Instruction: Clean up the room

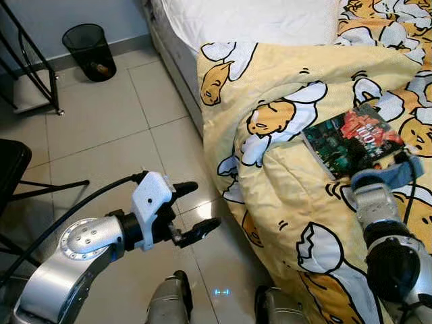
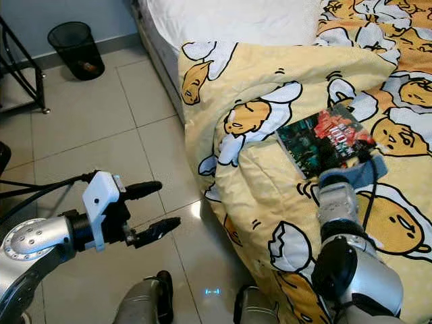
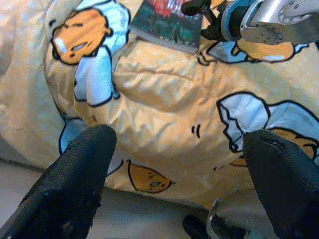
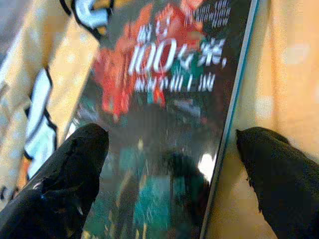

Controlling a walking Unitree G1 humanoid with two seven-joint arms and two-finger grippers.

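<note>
Over the tiled floor beside the bed, the left gripper hangs with its fingers spread wide, holding nothing. Farther on, the right gripper reaches over the yellow blanket, fingers wide apart, one over the book and one just past its edge. Beyond lie the white bed sheet and, by the wall, a black bin.
</note>
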